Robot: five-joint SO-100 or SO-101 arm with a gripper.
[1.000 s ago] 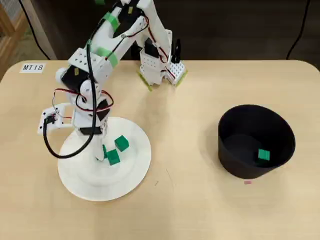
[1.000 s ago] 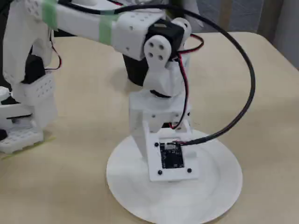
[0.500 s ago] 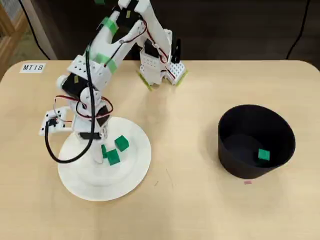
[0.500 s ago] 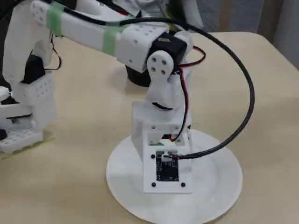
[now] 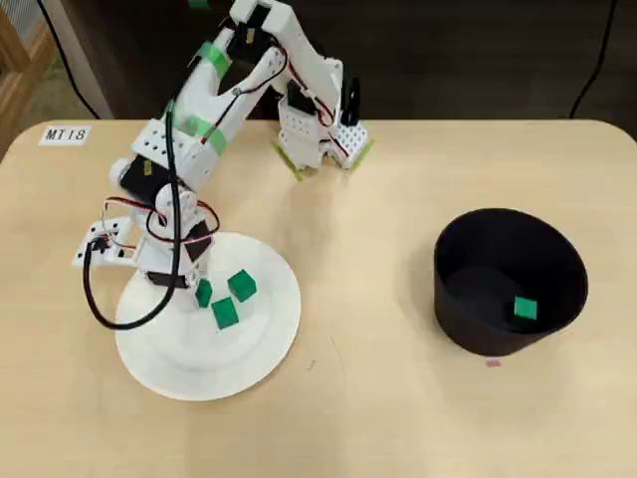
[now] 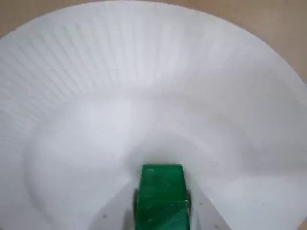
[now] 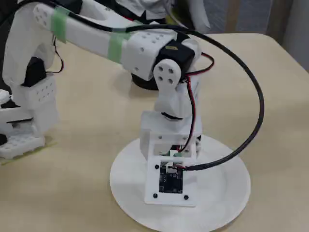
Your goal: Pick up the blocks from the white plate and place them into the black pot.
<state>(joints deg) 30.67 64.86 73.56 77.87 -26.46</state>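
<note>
My gripper [image 5: 202, 294] hangs over the left part of the white plate [image 5: 249, 349], shut on a green block [image 5: 203, 293]. The wrist view shows that block [image 6: 162, 196] pinched between the jaws, with the plate [image 6: 144, 72] filling the picture behind it. Two more green blocks [image 5: 242, 285] [image 5: 225, 314] lie loose on the plate just right of the gripper. The black pot [image 5: 478, 334] stands far to the right with one green block [image 5: 525, 309] inside. In the fixed view the wrist's camera board [image 7: 171, 181] hides the fingers above the plate [image 7: 227, 179].
The arm's base [image 5: 318, 134] is clamped at the table's back edge. A black cable [image 5: 100, 299] loops out to the left of the wrist. A label reading MT18 [image 5: 66, 134] sits at the back left. Bare tabletop [image 5: 368, 279] lies between plate and pot.
The wrist has come down a little over the plate, and the block nearest it has moved along in the jaws. The other two blocks on the plate stayed put.
</note>
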